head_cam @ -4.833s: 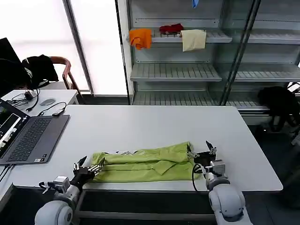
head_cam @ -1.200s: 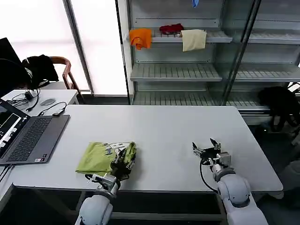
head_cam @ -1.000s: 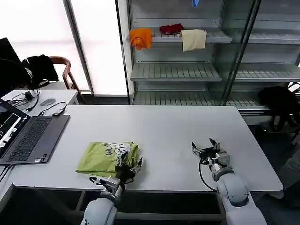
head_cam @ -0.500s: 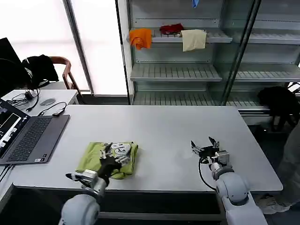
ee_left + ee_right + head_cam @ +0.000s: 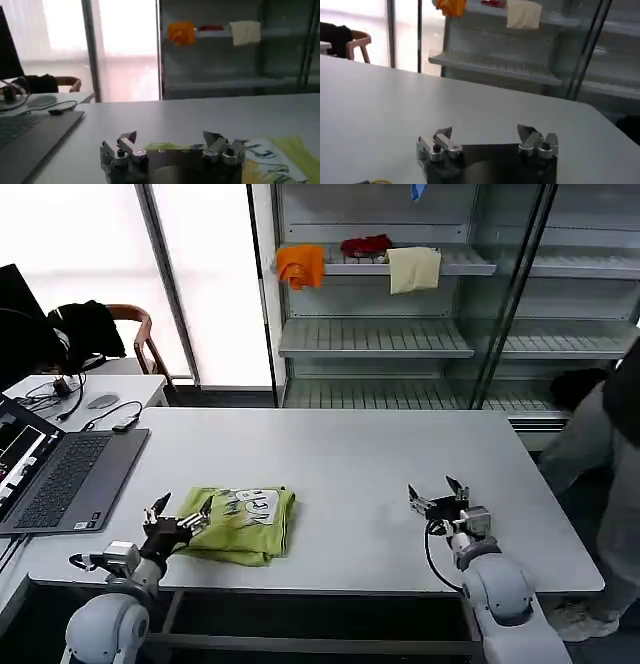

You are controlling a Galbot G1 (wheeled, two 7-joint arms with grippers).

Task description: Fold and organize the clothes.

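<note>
The lime-green short-sleeved cotton T-shirt (image 5: 236, 524) lay folded into a compact rectangle near the front edge of the white table (image 5: 340, 454), its white-and-dark printed graphic facing up. The left gripper (image 5: 178, 520) sat at about nine o'clock of the shirt, just beside its edge, fingers spread apart and holding nothing — the left wrist view showed the same open fingers (image 5: 126, 141) with the green cloth just beyond them. The right gripper (image 5: 437, 498) hovered low over bare tabletop well apart from the shirt, at about three o'clock of it, jaws also apart and empty.

An open grey laptop (image 5: 55, 474) stood at the table's left edge, at about ten o'clock of the shirt. Behind the table rose metal shelving (image 5: 400, 334) carrying an orange cloth (image 5: 300, 264), a red cloth (image 5: 365, 246) and a cream cloth (image 5: 413, 268).
</note>
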